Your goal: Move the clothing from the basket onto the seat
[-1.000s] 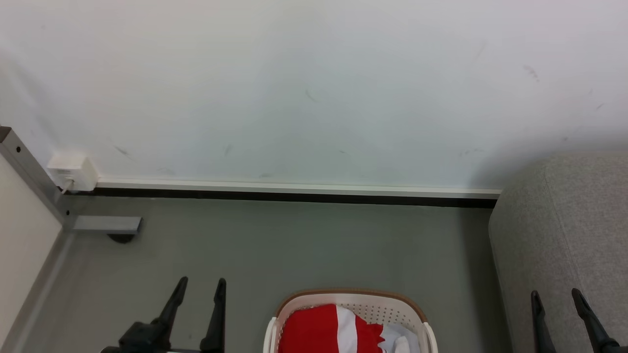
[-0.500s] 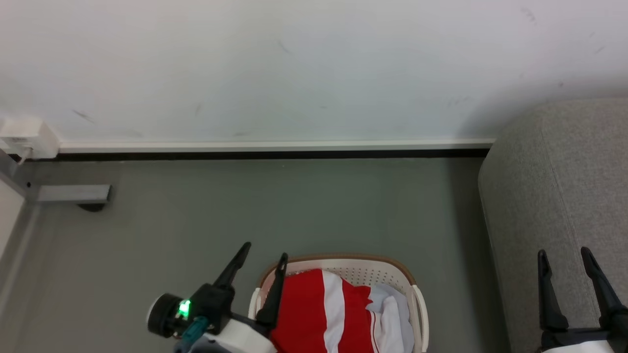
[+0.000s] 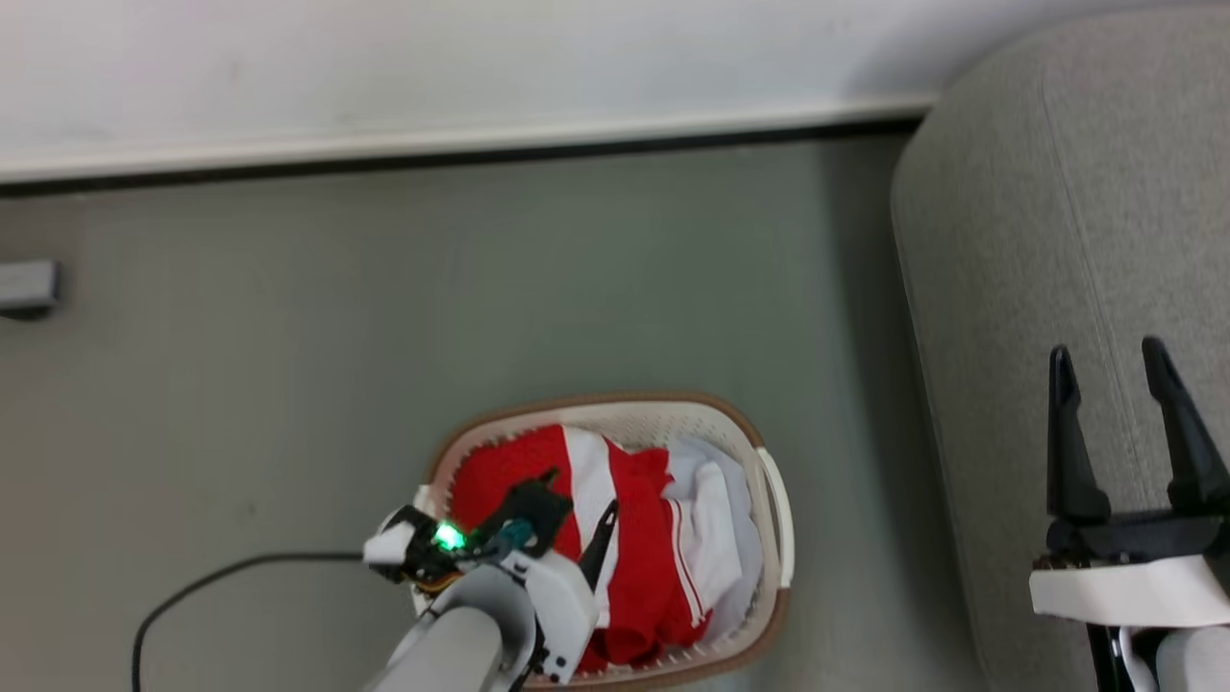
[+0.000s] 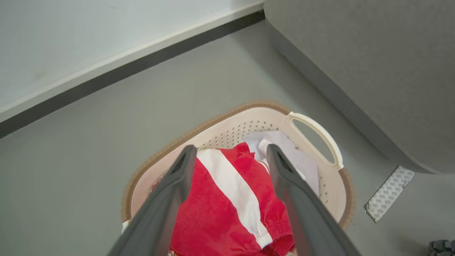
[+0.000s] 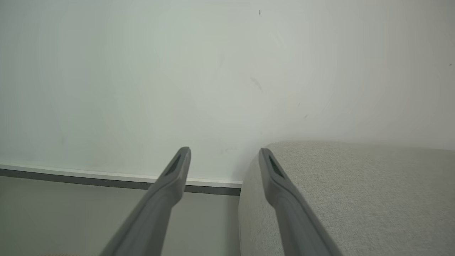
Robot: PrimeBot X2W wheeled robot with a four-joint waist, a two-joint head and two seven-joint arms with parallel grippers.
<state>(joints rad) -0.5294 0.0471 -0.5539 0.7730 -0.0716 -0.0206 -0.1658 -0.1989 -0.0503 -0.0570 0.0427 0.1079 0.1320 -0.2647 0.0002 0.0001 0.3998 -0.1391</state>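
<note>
left end effector (image 3: 581, 490) spread wide, empty, poised over the clothing (image 3: 639, 567), which lies heaped in the basket (image 3: 774, 519) on the floor (image 3: 288, 336) beside the seat (image 3: 1057, 211). right end effector (image 3: 1105, 351) also parted, holding nothing, above the seat. step in hand, i judge: first grab — descend on the red bunch, pinch a thick fold, stay off the basket wall. left wrist view shows the basket handle (image 4: 320, 135) and a tape patch (image 4: 389, 192); head view — a cable (image 3: 211, 577).
</note>
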